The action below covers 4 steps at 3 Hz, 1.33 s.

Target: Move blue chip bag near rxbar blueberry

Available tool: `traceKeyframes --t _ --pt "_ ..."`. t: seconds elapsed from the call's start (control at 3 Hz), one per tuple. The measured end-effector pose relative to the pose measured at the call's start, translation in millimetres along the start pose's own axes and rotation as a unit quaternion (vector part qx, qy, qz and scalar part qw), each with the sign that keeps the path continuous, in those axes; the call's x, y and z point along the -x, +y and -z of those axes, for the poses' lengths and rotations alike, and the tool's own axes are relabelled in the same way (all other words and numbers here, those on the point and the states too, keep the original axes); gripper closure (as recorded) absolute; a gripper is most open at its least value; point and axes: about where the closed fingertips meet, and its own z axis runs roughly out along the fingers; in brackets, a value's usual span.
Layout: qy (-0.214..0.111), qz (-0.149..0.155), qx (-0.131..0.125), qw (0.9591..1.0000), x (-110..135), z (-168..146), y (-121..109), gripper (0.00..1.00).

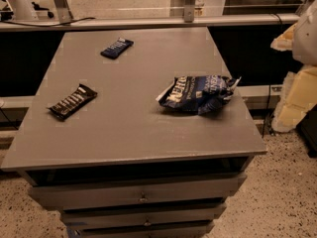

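Observation:
The blue chip bag [199,93] lies crumpled on the right side of the grey table top [133,118], its white lettering facing up. The rxbar blueberry [117,47] is a small flat dark blue bar lying at the far left-centre of the table, well apart from the bag. My gripper [296,95] is at the right edge of the view, beyond the table's right side and away from both items. It holds nothing that I can see.
A longer black bar with white lettering [73,101] lies on the left side of the table. Drawers [141,195] sit under the table's front edge. A rail [148,22] runs behind the far edge. Speckled floor lies around.

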Motion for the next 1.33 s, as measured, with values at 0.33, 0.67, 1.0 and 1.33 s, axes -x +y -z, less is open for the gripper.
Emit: traceKeyframes --t 0.33,0.67,1.0,1.33 --pt "-0.006 -0.002 -0.007 1.0 1.6 2.2 -1.7 0.0" --pt "-0.041 -0.016 -0.011 0.999 12.4 -10.7 -2.2 0.0" --pt "-0.116 -0.042 -0.02 0.9922 41.0 -45.0 -15.0 0.0" --pt "-0.173 -0.067 -0.021 0.9825 69.1 -73.5 -29.9 0.0"
